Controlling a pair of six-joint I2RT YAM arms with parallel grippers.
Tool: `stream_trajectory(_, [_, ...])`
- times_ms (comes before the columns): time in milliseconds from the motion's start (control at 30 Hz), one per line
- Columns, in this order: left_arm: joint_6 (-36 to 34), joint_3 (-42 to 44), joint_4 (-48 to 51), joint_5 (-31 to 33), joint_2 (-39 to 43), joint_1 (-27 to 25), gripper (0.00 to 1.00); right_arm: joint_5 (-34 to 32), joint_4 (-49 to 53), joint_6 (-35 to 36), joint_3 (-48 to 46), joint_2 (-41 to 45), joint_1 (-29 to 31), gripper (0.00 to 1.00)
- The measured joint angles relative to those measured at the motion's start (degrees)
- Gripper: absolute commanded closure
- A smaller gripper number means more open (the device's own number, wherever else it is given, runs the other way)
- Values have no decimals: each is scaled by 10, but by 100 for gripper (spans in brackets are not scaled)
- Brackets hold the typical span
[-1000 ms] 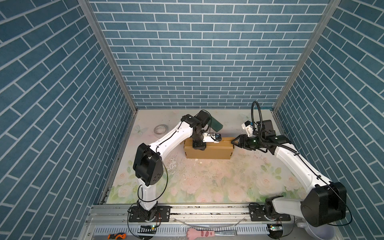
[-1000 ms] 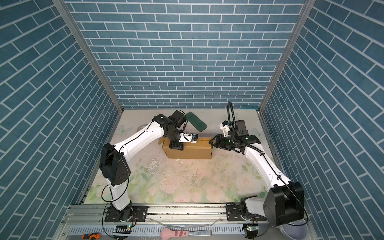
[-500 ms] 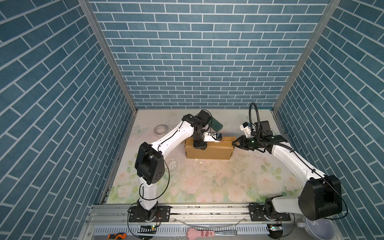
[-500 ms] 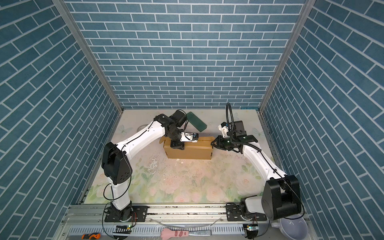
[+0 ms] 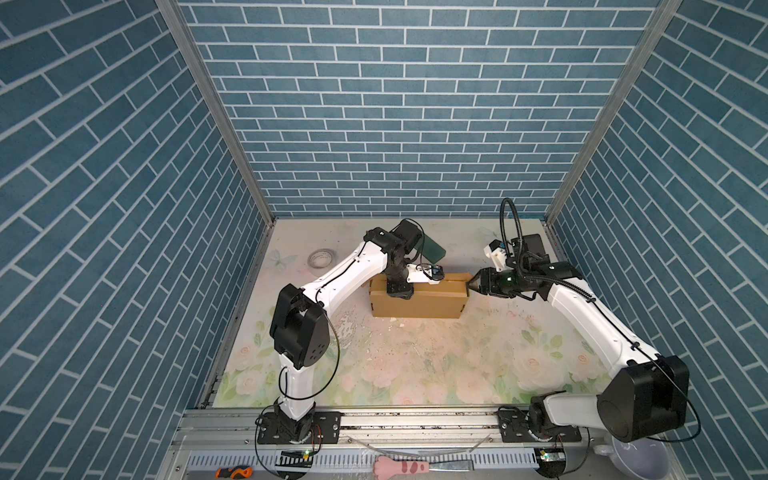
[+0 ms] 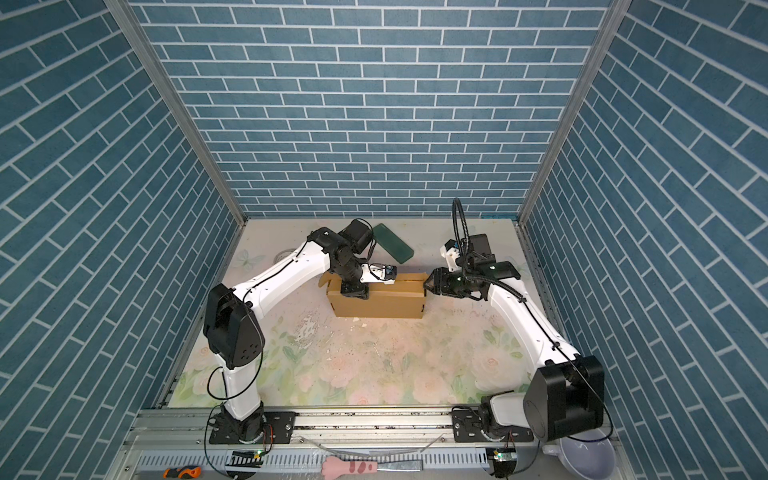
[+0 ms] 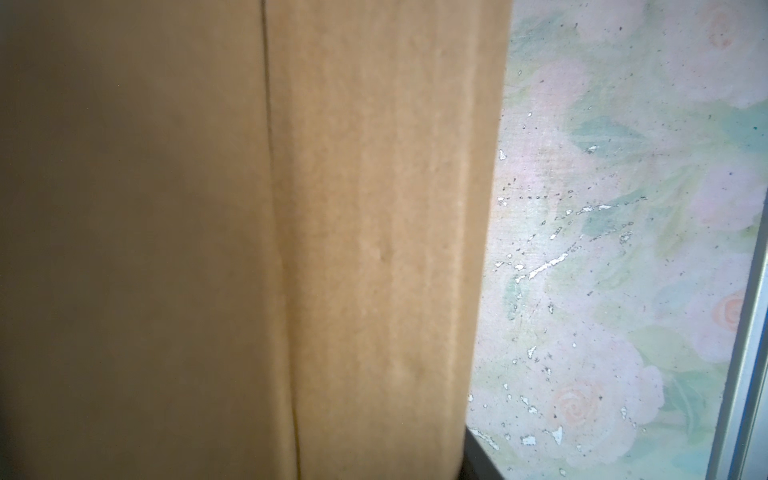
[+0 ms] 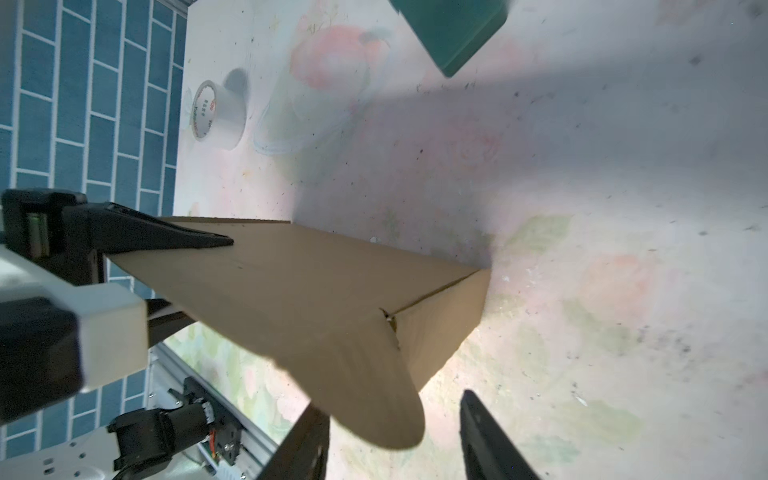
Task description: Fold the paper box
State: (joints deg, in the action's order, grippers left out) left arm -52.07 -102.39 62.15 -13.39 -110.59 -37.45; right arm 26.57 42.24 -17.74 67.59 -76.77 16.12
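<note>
On floral mat (image 5: 415, 365), brown paper box (image 5: 415, 305)

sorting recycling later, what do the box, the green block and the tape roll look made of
The paper box: brown corrugated cardboard, matte; faint ribbing, rough cut edges, pressed creases. The green block: dark green, smooth with rounded corners, probably plastic or foam; the look leaves it open. The tape roll: pale glossy tape wound on a printed core, likely plastic film on card.
</note>
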Motion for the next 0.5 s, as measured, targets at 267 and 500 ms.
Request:
stream_trajectory(267, [0,0,0,-2,0,1,71,-90,104,67,98,-11,28,65])
stream_trajectory(500, [0,0,0,-2,0,1,71,-107,127,87,109,-59,54,76])
